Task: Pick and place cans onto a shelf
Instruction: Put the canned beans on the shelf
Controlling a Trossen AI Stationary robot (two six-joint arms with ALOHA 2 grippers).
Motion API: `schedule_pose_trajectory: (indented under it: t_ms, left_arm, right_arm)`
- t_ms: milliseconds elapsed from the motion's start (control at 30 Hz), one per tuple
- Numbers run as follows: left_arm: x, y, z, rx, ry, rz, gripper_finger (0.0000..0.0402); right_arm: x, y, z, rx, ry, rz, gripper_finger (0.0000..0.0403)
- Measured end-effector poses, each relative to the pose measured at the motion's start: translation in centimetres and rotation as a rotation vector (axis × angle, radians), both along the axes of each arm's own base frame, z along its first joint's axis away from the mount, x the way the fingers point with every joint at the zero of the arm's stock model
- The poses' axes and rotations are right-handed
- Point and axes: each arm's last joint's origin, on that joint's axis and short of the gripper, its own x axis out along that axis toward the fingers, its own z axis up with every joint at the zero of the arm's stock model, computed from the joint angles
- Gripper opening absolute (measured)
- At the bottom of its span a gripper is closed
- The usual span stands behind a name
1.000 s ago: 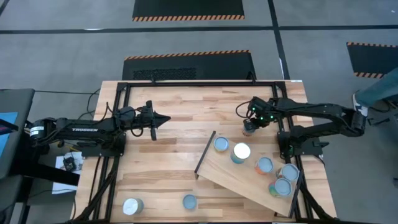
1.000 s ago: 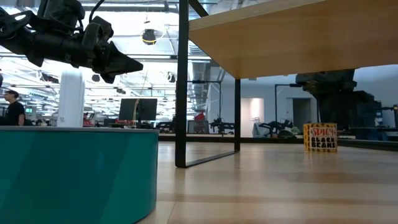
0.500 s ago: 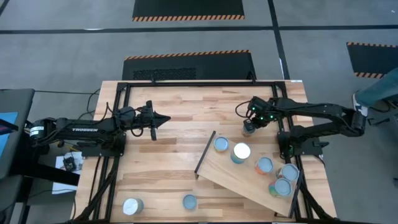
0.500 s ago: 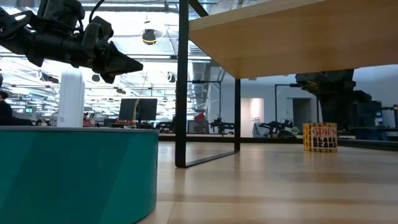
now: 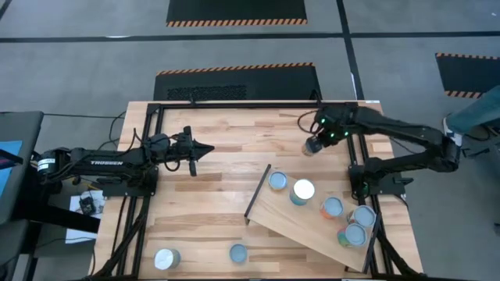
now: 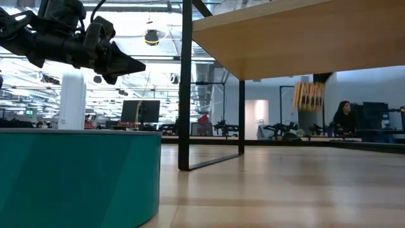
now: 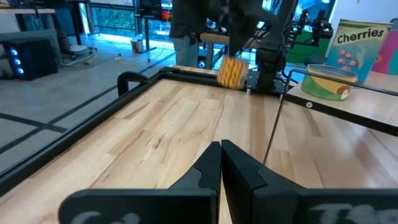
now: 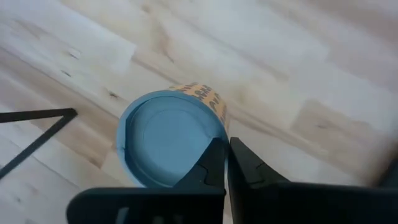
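Note:
My right gripper [image 5: 316, 145] is shut on an orange-labelled can [image 8: 171, 138] with a bluish top, above the table's far right part. The can also shows blurred in the low view [image 6: 309, 95], clear of the tabletop. The shelf [image 5: 291, 226], a pale tilted board, stands at the near right on a dark frame, and several cans [image 5: 302, 190] rest upright on it. Two more cans [image 5: 166, 258] [image 5: 238, 253] stand on the table near its front edge. My left gripper [image 5: 208, 148] waits shut above the table's left middle, touching nothing. My right gripper pinches the rim of the can's top [image 8: 222, 133] between its two fingers, which stand almost together. The fingers come from above, pointing down. The can hangs below them, roughly upright and lifted clear of the table.
A teal can [image 6: 76, 177] fills the low view's near left, beside the shelf's dark leg [image 6: 185, 82]. A black frame [image 5: 234, 105] runs along the table's far and side edges. A person [image 6: 345, 117] shows in the room beyond. Bare tabletop lies across the middle [image 5: 234, 172].
My right gripper has shut on the can's rim and carried it up off the table and toward the far edge. The can, which stood on the tabletop before, now hangs clear of it.

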Motion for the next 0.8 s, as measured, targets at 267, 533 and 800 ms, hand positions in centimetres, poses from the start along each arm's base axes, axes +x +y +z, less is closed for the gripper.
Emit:
schedule_pose_trajectory:
  t_ms: [267, 533, 800]
  left_arm:
    - [0.0, 0.0, 0.1, 0.002, -0.008, 0.0, 0.0]
    - [0.0, 0.0, 0.1, 0.003, -0.012, 0.0, 0.0]
    - [0.0, 0.0, 0.1, -0.012, -0.015, -0.001, 0.0]
  right_arm:
    - [-2.7, 1.4, 10.5, -0.116, 0.023, 0.002, 0.0011]
    - [-4.8, 6.2, 17.0, -0.125, -0.184, 0.203, 0.0011]
    - [-2.8, 12.6, 16.5, -0.009, -0.178, 0.446, 0.0012]
